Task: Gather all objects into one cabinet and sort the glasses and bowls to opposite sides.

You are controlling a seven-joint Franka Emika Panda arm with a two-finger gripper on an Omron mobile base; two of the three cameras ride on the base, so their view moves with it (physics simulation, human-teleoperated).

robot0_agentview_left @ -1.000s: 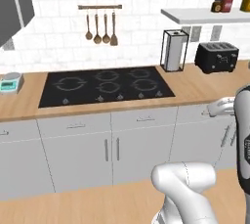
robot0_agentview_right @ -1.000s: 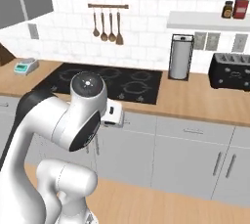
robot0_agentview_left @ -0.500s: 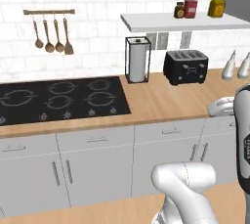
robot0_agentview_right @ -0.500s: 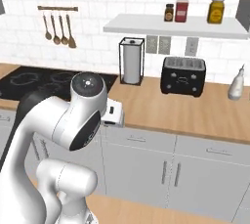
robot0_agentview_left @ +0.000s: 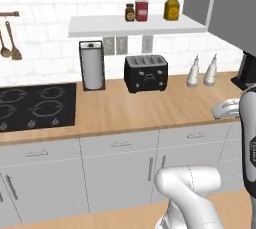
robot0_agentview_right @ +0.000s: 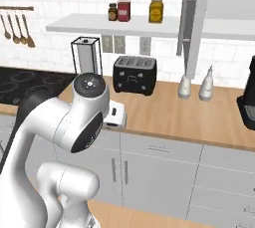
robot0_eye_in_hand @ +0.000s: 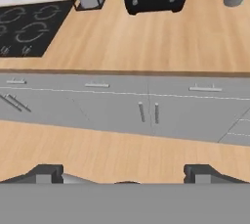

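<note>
I am still in the approach stage, I judge: my base faces a stretch of desk (robot0_agentview_left: 150, 108) with none of the four vessels on it, and the job of gathering them has not visibly begun from here. The cabinet (robot0_agentview_left: 222, 8) hangs at the upper right of the left base view, its grey door (robot0_agentview_right: 191, 15) standing edge-on towards me in the right base view, so I take it to be open, though I cannot see what sits inside. I cannot place the mug, the tumbler or either bowl from these views.

On the desk stand a black toaster (robot0_agentview_left: 145, 73), a paper-towel holder (robot0_agentview_left: 92, 65) to its left, and two pale bottles (robot0_agentview_left: 202, 71) to its right; the cooktop (robot0_agentview_left: 35, 105) lies far left. Spice jars (robot0_agentview_left: 150, 8) sit on the white shelf (robot0_agentview_left: 125, 23) above, and those are not mine to move.

My pincer (robot0_eye_in_hand: 125, 176) hangs low in front of the lower cupboards (robot0_eye_in_hand: 146, 110), looking down over floor and desk edge. Its two tips sit wide apart with nothing between them and touching nothing.

The next move, as I see it, calls for getting square under the cabinet, raising my arm from this tucked pose, and finding the first vessel before I reach.
</note>
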